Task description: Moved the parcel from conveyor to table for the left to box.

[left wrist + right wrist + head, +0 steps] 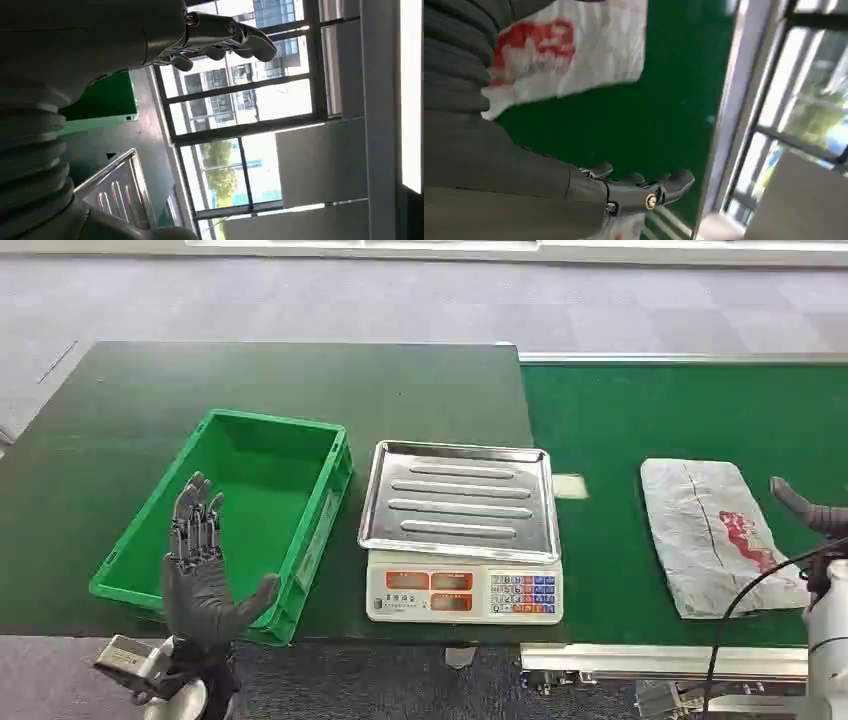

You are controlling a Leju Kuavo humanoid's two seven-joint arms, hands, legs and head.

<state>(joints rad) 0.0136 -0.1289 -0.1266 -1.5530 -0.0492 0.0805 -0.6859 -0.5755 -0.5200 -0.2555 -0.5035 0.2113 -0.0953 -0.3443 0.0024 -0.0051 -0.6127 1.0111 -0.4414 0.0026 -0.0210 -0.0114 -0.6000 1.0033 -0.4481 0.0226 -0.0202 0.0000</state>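
Head view shows the parcel (718, 534) lying flat on the conveyor (620, 420), not yet moved to the desk (250, 380). The right hand (812, 516) hovers beside it, fingers apart, holding nothing; the left hand (203, 570) waits open near the box (318, 530).

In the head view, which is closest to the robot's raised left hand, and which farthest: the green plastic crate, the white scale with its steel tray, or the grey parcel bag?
From the left hand:
1. Green plastic crate, directly behind the hand on the dark table.
2. White scale with steel tray, mid-table, right of the crate.
3. Grey parcel bag with red print, far right on the green conveyor, near the right hand.
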